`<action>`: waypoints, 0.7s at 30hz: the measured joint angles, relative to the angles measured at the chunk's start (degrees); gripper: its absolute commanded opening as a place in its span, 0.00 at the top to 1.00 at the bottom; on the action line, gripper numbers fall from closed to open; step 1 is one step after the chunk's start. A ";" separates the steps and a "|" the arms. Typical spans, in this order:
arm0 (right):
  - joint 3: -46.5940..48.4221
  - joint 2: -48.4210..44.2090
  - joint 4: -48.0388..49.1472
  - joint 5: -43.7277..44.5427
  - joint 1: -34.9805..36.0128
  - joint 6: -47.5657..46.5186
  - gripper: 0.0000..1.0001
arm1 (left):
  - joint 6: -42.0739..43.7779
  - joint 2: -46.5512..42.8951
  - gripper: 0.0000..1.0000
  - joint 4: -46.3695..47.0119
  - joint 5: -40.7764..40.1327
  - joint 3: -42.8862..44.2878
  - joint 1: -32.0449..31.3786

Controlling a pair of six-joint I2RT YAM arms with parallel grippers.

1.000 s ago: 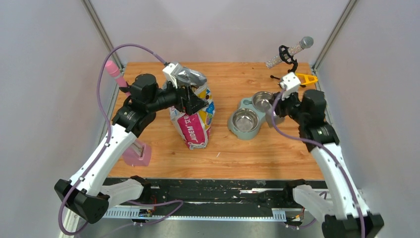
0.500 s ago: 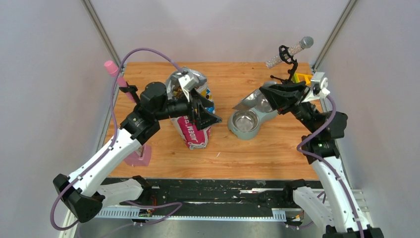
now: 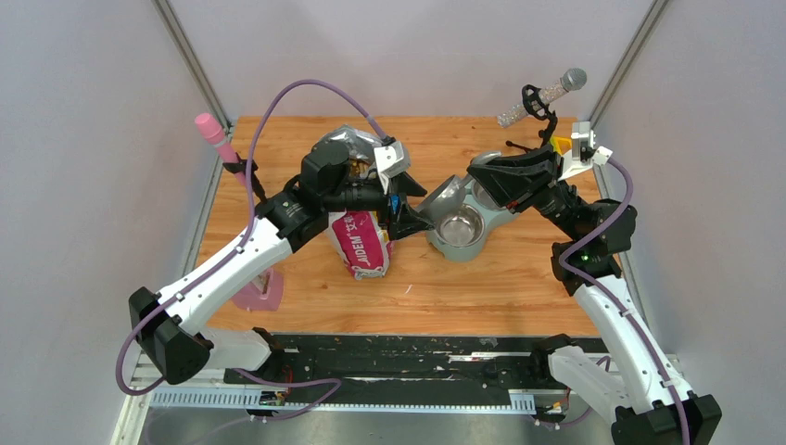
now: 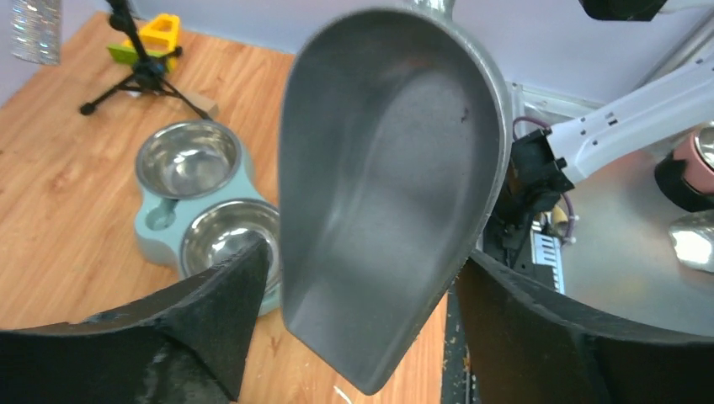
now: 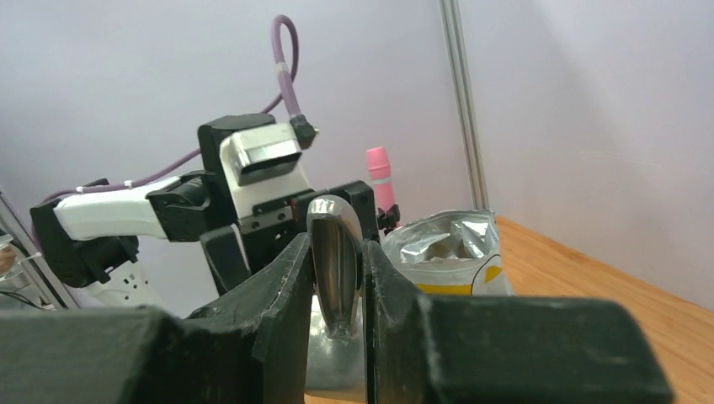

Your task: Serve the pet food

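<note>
Pinching the empty grey metal scoop by its handle, the right pincer holds it above the wooden bench. Meanwhile the left pincer is spread wide, just beside both scoop edges.

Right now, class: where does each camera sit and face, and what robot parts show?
Top external: above, behind the bases, looking down at the table; both arms show.
Left wrist: on left arm, facing scoop and bowls; open jaws show.
Right wrist: on right arm, facing the bag; jaws clamp the scoop.
All share the scoop.
</note>
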 measured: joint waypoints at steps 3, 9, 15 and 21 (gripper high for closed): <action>-0.11 0.07 1.36 0.35 0.83 0.66 1.00 | 0.79 1.36 0.58 -0.66 1.36 0.02 -0.46; -1.95 0.39 2.62 3.85 1.16 1.40 0.89 | 4.68 2.14 1.00 -0.90 5.46 0.68 -2.93; -2.78 -1.31 -0.55 6.40 1.38 0.98 0.57 | 10.23 3.65 1.00 -2.08 6.38 1.70 -3.50; -1.86 -5.40 -10.80 8.20 1.60 1.99 0.00 | 19.17 4.35 1.00 -5.81 0.11 4.92 -2.97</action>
